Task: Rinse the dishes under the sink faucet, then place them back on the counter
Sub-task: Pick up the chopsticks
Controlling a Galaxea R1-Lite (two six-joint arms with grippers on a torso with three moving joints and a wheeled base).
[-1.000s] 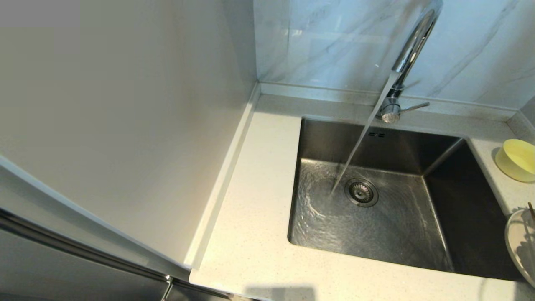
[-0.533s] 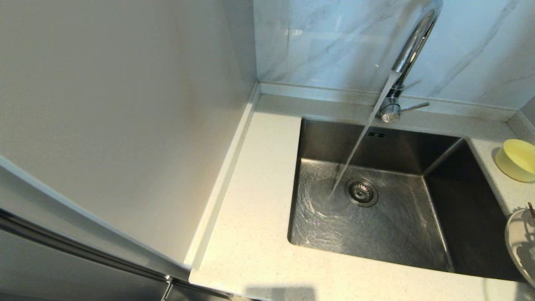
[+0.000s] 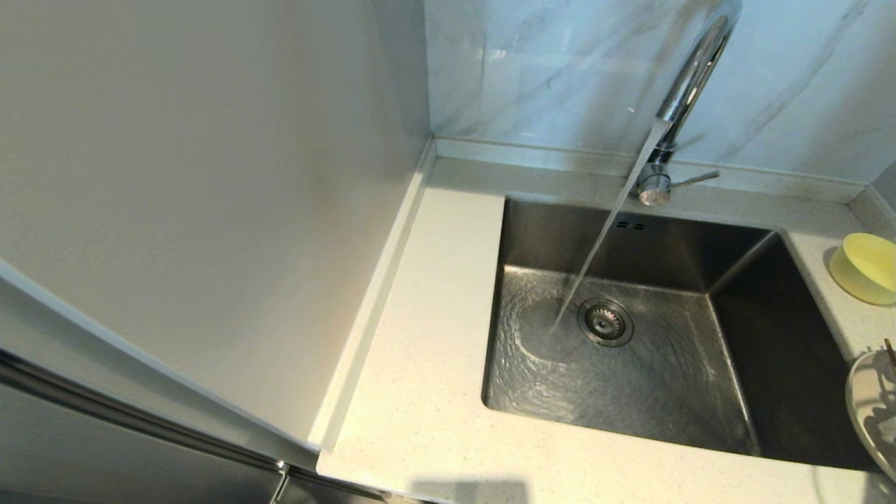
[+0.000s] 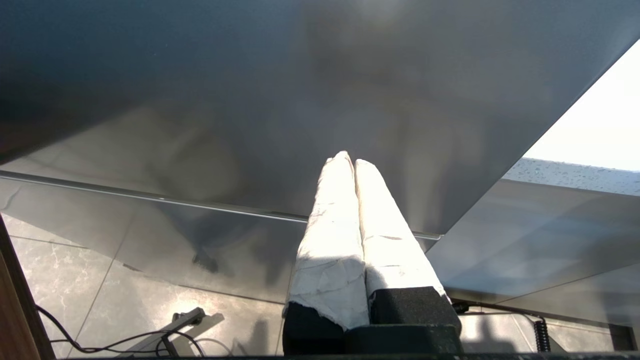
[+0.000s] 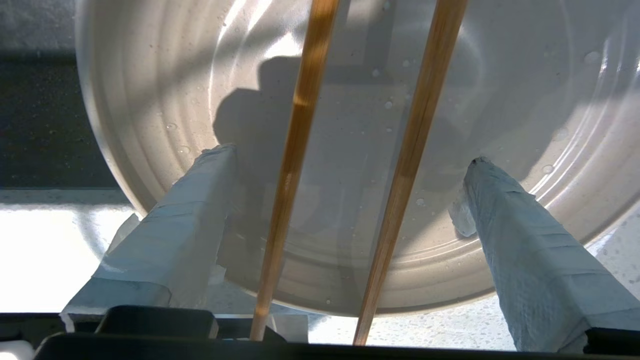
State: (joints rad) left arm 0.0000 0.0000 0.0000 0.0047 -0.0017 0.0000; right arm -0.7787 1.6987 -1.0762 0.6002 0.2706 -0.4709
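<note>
— What's in the sink (image 3: 763, 329)?
— Only water from the faucet (image 3: 689, 77). The bowl (image 3: 868, 268) sits on the counter (image 3: 420, 392), right of it.
— And the plate (image 5: 500, 100)?
— Chopsticks (image 5: 295, 165) lie across it, the right gripper (image 5: 350, 160) spread wide around them, gripping nothing. The left gripper (image 4: 349, 159) is parked, fingers together.

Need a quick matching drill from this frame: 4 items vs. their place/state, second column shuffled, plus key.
Items:
1. bowl
2. chopsticks
3. faucet
4. left gripper

Place or state:
A. running water into the sink
B. lying across the plate, between the open fingers of the right gripper
C. shut, holding nothing, away from the sink
D. on the counter right of the sink, toward the back

Pairs: 1-D, 2-B, 3-A, 4-C
</note>
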